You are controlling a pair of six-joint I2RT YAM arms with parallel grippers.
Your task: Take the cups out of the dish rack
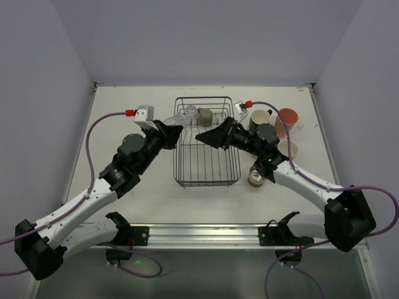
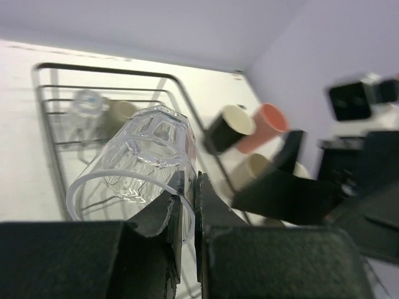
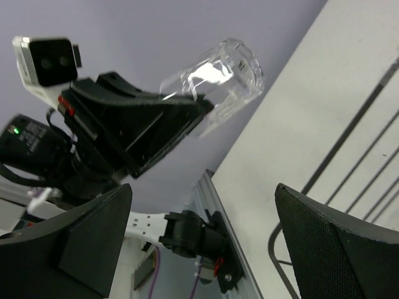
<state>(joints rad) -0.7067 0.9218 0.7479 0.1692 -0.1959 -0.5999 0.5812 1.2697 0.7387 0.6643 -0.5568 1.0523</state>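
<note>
Presently, left gripper (image 1: 176,128) (image 2: 187,190): closed on the clear glass (image 1: 179,119) (image 2: 146,156) (image 3: 215,87), rim pinched between the 2 fingers.
held glass, pose: off the table (image 1: 162,205), tilted, mouth toward the wrist, base pointing away.
held glass, place: over the far left rim of the dish rack (image 1: 206,184), per the top view.
right gripper (image 1: 209,136) (image 3: 206,205): jaws spread wide, nothing between them, above the right half of the rack.
in rack, far end: second clear glass (image 1: 191,113) and grey-brown cup (image 1: 204,115), side by side.
out of rack, on the table to its right: black mug (image 1: 260,118), pink tumbler (image 1: 287,119), 2 beige cups (image 1: 288,148), 4 in all, mouths up.
near right corner of rack: brown cup (image 1: 256,177) just beside it, close under the right arm; pose hard to tell.
</note>
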